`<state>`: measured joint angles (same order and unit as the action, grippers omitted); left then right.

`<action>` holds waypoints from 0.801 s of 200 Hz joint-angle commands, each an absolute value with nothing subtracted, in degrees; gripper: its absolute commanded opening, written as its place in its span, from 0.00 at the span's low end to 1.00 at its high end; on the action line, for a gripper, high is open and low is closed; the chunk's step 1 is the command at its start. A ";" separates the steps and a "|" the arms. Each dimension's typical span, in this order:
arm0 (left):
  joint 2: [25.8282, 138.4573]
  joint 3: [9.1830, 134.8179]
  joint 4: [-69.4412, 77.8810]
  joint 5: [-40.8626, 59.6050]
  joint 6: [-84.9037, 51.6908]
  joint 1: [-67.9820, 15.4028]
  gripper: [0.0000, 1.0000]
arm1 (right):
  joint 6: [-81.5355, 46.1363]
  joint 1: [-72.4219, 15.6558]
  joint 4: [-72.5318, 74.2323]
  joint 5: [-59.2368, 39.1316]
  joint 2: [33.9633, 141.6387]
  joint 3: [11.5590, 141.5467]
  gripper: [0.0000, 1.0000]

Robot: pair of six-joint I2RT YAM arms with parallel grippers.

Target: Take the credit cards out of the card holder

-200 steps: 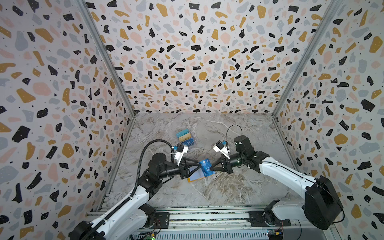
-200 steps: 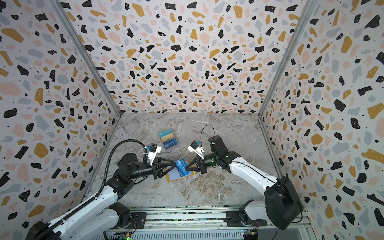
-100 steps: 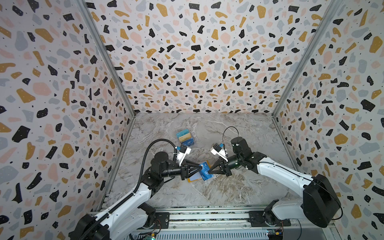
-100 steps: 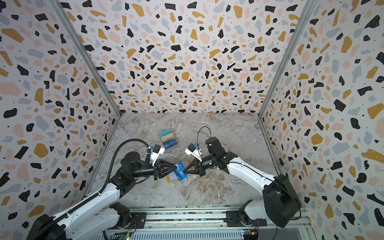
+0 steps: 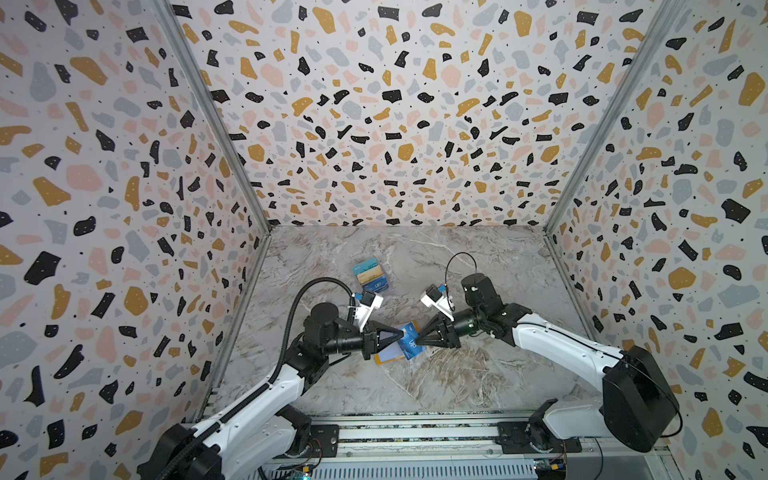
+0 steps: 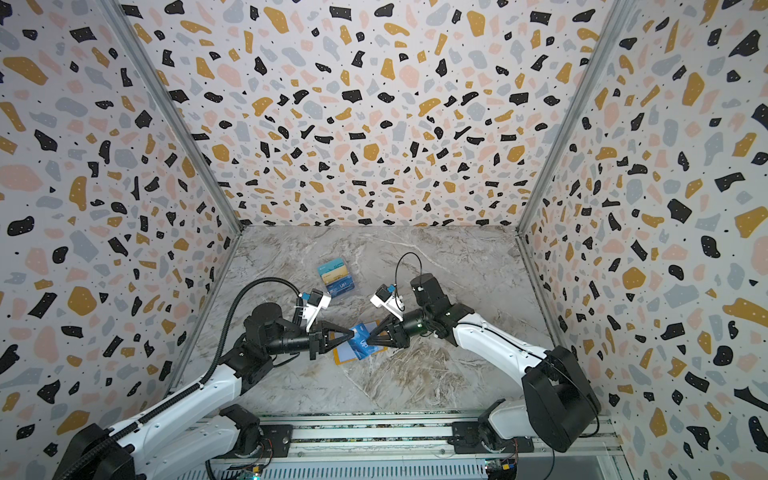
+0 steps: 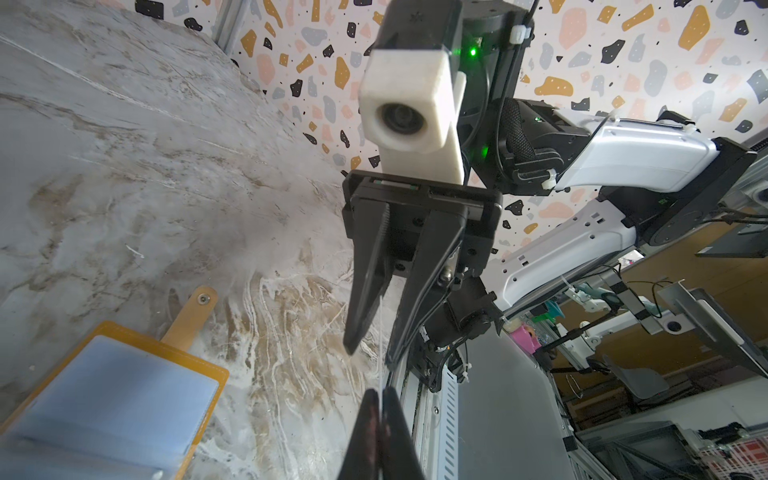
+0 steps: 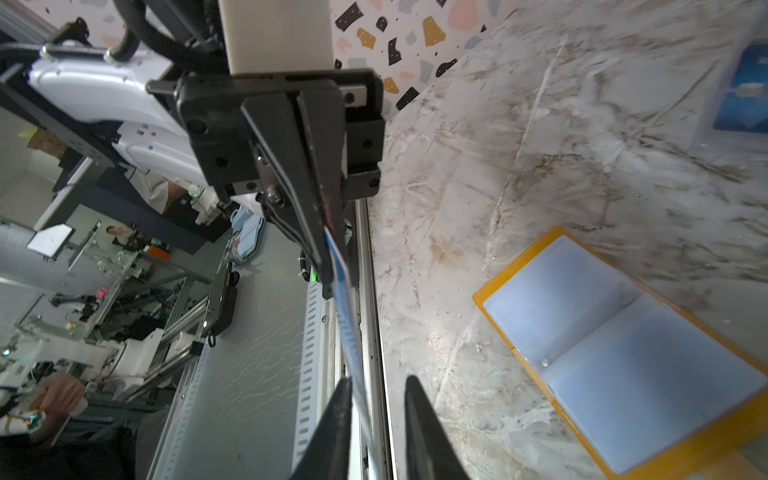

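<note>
The credit card (image 5: 409, 341) hangs high above the open card holder (image 5: 386, 358), which lies on the tabletop (image 5: 457, 270). The left fingers (image 8: 291, 166) are clenched on one end of the card. The right fingers (image 7: 365, 282) stand released around the other end. The right arm should probably back straight off, without brushing the card, and then the left can carry it clear of the holder.

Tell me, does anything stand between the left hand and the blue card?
Nothing visible does. The left hand is shut on one edge of the blue card. The right hand stands open around the opposite edge. The holder lies open on the table, apart from both.
</note>
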<state>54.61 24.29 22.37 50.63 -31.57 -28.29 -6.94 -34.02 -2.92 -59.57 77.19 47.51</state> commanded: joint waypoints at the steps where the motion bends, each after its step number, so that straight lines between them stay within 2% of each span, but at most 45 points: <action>1: 54.50 26.36 24.79 48.77 -32.40 -28.44 0.03 | -10.26 -32.29 1.17 -57.73 73.34 46.44 0.33; 15: 54.11 26.32 24.87 47.10 -32.84 -28.45 0.00 | -12.30 -31.81 3.08 -56.48 71.63 45.36 0.47; 31: 53.36 25.91 26.28 44.06 -34.27 -28.43 0.00 | -15.48 -31.70 6.91 -54.36 69.41 43.52 0.58; 69: 51.80 23.92 34.43 38.12 -40.59 -28.43 0.00 | -24.23 -31.67 15.59 -47.67 64.34 38.88 0.72; 89: 50.87 22.77 38.53 34.80 -43.49 -28.41 0.00 | -32.17 -31.68 25.83 -45.59 62.25 34.65 0.81; 114: 49.86 19.69 47.18 30.11 -49.60 -28.42 0.00 | -43.16 -32.69 42.31 -44.66 61.68 28.86 0.82; 160: 49.89 15.61 62.11 26.05 -58.10 -28.41 0.00 | -46.23 -38.87 49.64 -37.01 62.38 27.60 0.77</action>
